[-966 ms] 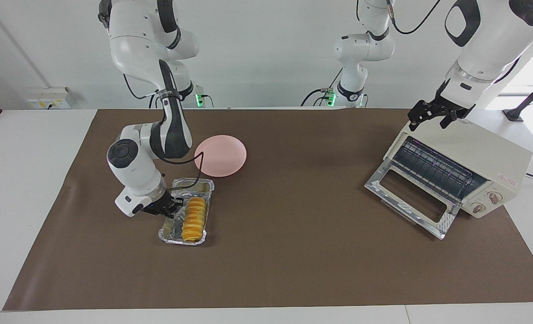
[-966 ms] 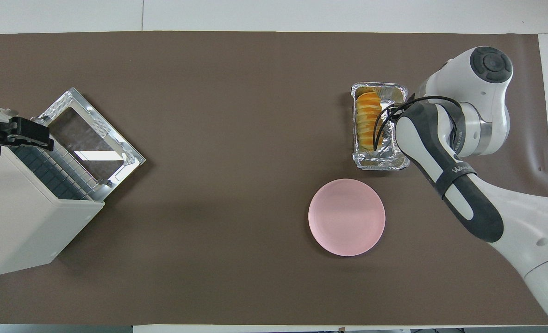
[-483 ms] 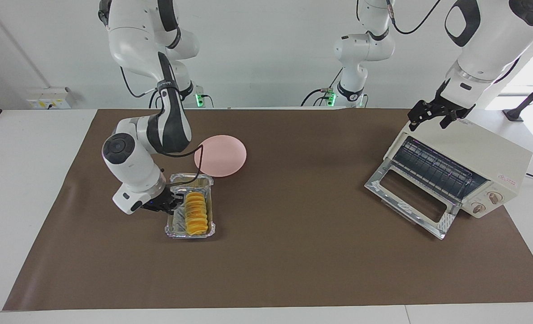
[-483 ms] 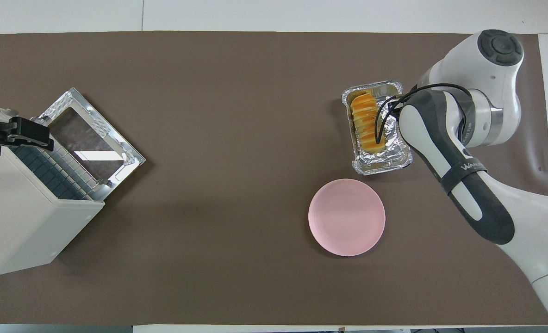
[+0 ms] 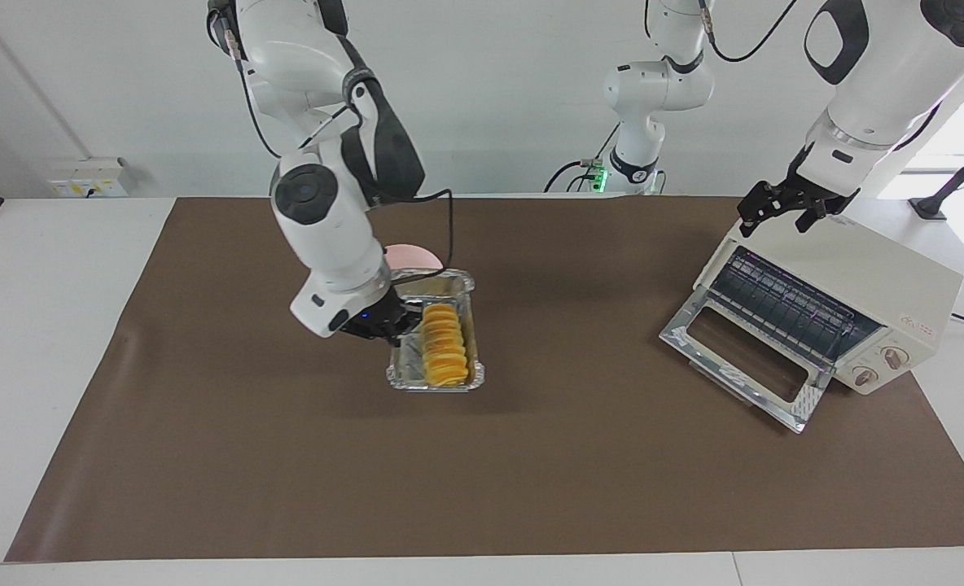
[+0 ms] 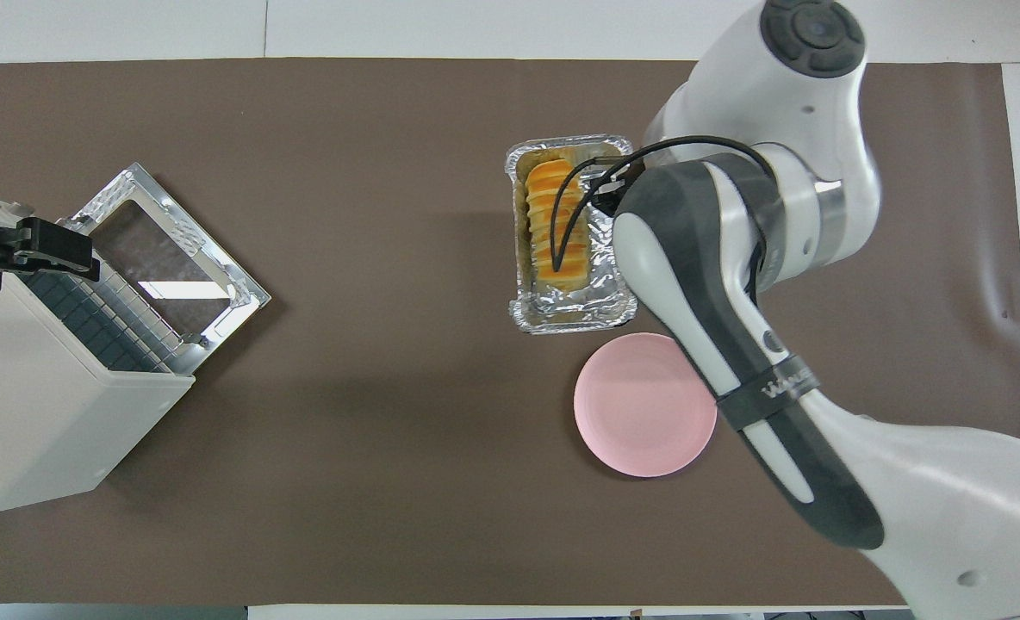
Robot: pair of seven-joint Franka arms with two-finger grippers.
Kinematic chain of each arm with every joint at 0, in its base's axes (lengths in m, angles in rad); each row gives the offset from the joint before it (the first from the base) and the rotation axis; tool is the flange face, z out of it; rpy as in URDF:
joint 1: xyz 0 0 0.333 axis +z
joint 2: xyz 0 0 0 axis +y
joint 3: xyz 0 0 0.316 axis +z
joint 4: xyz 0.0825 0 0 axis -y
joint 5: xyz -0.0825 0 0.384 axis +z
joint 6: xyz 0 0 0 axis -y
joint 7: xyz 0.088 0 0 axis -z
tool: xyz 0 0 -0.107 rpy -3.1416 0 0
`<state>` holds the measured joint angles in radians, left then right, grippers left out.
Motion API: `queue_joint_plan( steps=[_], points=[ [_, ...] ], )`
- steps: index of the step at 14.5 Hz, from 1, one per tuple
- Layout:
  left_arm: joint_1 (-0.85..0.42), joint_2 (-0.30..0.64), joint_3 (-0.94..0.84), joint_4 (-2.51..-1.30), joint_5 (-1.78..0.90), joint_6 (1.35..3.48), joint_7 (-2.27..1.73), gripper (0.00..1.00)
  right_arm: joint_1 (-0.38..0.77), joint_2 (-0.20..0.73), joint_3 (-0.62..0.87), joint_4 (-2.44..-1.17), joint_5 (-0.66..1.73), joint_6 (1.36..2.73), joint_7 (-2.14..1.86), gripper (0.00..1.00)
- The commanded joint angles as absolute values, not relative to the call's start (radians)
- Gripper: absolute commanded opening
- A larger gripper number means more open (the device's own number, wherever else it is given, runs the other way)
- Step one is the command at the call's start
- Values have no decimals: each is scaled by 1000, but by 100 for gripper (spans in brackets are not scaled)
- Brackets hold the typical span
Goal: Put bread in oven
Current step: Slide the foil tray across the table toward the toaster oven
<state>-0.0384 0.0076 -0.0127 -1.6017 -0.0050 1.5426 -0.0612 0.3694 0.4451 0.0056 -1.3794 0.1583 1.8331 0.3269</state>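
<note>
Going by the facing view, the right hand (image 5: 396,324) is clenching one long wall of the foil tray (image 5: 435,381). It is holding the tray level above the surface (image 5: 580,456), probably so the bread (image 5: 443,352) lying inside is not sliding out. The pink plate (image 5: 413,255) is sitting at eleven o'clock from the tray. At three o'clock, well apart, the oven (image 5: 856,268) is standing with its door (image 5: 742,358) dropped open and rack (image 5: 783,305) exposed, ready to receive the bread. The left hand (image 5: 779,213) is waiting, released, over the oven's top corner.
</note>
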Motion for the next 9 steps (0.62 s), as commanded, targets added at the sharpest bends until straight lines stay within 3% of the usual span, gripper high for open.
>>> queue_joint_plan(
  steps=[1,4,9],
  points=[
    [-29,3,-14,-1597,-25,1539,-51,100,521,469,0,-1359,179,1891,535,0],
    [-29,5,-15,-1597,-25,1539,-51,100,612,503,2,-1410,178,1995,601,0],
    [-29,3,-15,-1597,-25,1539,-51,100,632,525,2,-1547,179,2182,592,0]
  ],
)
